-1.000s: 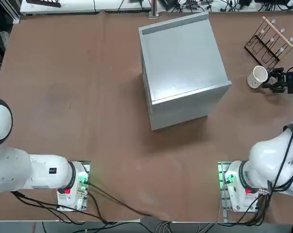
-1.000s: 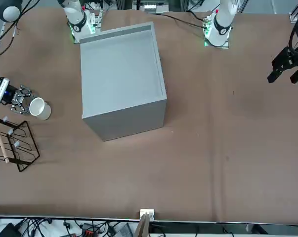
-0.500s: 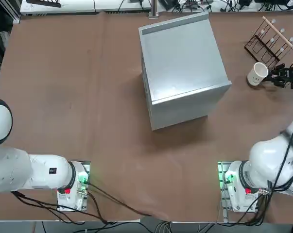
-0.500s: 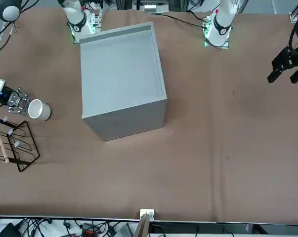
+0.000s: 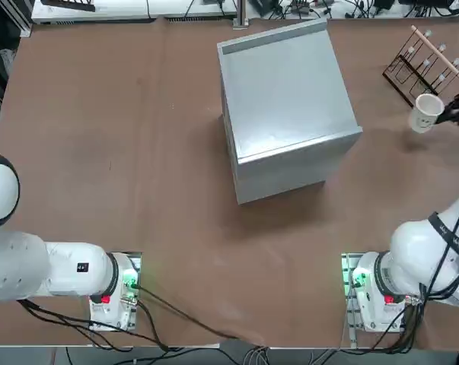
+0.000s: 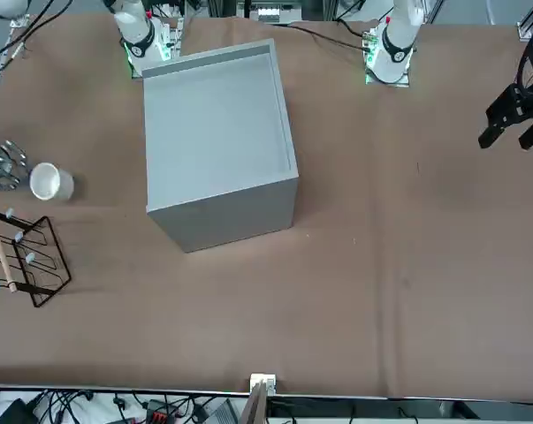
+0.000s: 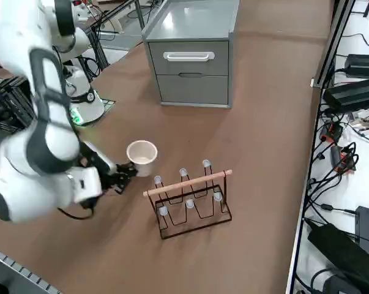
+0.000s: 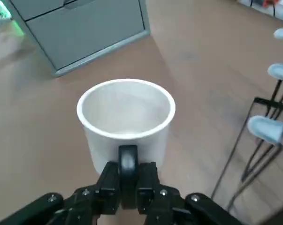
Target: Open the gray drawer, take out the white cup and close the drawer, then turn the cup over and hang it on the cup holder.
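Pinches the dark handle (image 8: 128,171) of the white cup (image 8: 127,115) between the two black fingers of the right gripper (image 8: 128,183), closed down firmly on both sides of it. Carries the white cup mouth up in the upper right of the top view, near the cup holder (image 7: 187,183) but apart from it. Reaches slanting downward from the right edge of the top view, fingertips aimed toward the left. Bends down from the upper left of the right side view in smooth white segments of the right arm (image 7: 46,122), banded in dark gray, then runs low across to the right into black, jointed finger hardware.

Shows smooth, plain white walls on the white cup, narrowing from a round, thick rim toward the base. Puts the cup holder at the centre of the right side view: thin dark wire bent into an angular frame, a round pale wooden bar along the top, whitish rounded tips on the pegs.

Sets the large boxy cabinet (image 5: 290,95) at the upper centre of the top view, in smooth gray metal with a soft sheen. Turns two flush, closed drawer fronts to the right side view: the upper front (image 7: 190,66) with a white bar handle (image 7: 188,56), the lower front (image 7: 193,90) with a slim recessed grip. Reveals bare pale inner walls through the cup's open mouth
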`<state>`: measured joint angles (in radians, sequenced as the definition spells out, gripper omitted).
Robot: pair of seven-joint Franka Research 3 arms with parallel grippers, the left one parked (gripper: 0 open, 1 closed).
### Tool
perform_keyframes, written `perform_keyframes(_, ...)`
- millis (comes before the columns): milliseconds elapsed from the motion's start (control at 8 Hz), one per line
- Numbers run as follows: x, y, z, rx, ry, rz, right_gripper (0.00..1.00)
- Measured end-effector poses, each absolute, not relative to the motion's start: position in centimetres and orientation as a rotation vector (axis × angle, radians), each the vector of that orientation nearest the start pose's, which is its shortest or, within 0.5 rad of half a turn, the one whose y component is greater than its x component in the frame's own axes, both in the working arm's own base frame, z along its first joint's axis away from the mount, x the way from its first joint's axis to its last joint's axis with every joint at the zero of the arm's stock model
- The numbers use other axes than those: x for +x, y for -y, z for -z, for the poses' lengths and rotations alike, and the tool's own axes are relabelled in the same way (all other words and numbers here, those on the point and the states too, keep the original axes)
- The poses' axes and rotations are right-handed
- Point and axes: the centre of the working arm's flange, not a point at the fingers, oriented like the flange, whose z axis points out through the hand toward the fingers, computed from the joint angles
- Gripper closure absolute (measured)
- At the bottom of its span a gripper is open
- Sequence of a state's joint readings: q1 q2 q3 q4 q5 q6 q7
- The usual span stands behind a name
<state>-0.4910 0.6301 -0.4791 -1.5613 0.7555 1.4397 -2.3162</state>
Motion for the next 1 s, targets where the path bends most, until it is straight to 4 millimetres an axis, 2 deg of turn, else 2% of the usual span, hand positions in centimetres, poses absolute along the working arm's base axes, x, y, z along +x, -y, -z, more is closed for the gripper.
perform_keyframes(250, 45.3, 43.5, -36.7, -2.211, 1.376, 0.441, 0.81)
perform_keyframes(375, 46.8, 42.2, -39.9, -2.31, 1.404, 0.326, 0.81)
perform_keyframes(500, 48.9, 40.0, -42.4, -2.403, 1.42, 0.213, 0.81)
perform_keyframes(1000, 57.9, 28.6, -49.1, -2.748, 1.412, -0.169, 0.81)
